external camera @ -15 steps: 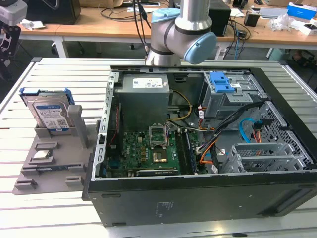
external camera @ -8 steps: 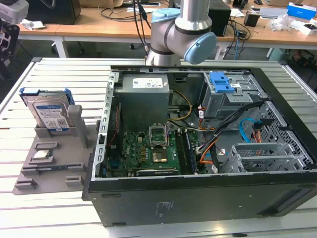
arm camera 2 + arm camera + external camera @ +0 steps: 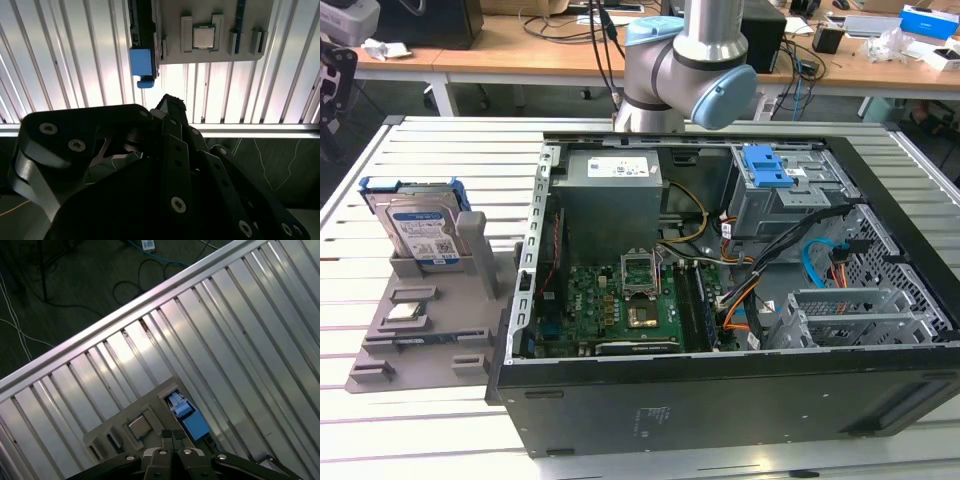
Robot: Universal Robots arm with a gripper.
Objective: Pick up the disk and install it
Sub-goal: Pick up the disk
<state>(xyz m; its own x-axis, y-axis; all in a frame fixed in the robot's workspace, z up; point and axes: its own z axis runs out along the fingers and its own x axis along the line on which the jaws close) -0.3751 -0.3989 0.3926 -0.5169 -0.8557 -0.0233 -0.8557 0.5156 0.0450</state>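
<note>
Disk (image 3: 415, 225) stands upright on edge in grey holder tray (image 3: 420, 335), on slatted metal table (image 3: 430, 160), at the exterior view's left of the opened computer case (image 3: 720, 400). Blue rail frame around its edges. Processor chip (image 3: 203, 36) sits in the same tray, near the disk. Gripper (image 3: 171, 434) hangs above the tray, well apart from the disk, fingertips pressed together, nothing between them.

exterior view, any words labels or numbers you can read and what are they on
No text here can be read.
White-and-blue label on the disk: print too small to read.
White label on top of the power supply: too small to read.
Small pale sticker on the black outer wall of the computer case: blurred, unreadable.
</note>
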